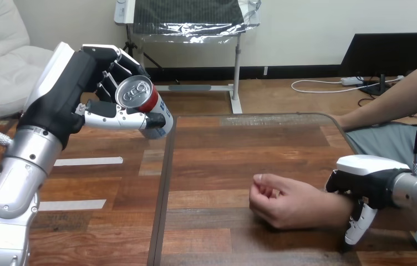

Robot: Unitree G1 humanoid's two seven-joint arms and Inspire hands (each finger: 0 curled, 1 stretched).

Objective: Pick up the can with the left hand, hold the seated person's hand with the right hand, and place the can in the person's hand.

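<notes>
The left hand (87, 77) is raised at the view's left, its black palm and white-shelled back turned sideways, and its jointed black-and-white fingers (118, 62) are wrapped over the far side of the can (153, 111) while the thumb (112, 117) lies along the near side, so the can is clamped between them. The can is a smooth metal cylinder with a red, white and blue wall. It is tilted so that its round silver top, with a raised rim and a pull tab, faces the camera. It hangs in the air, clear of the tabletop (239, 149), and in the view it sits just left of the far left corner. The ribbed silver forearm (15, 177) rises to it from the lower left.

The tabletop is glossy brown wood laid in long planks with visible grain, edged by a dark rim with rounded corners.

The person's hand (284, 205) rests on the tabletop near the front, loosely curled into a soft fist with the knuckles toward the left. The right hand (370, 177) sits on top of the person's wrist (336, 213), its white shell uppermost, and one slim jointed finger (360, 224) hooks down the near side of the wrist, gripping it. The can and the person's hand are well apart
</notes>
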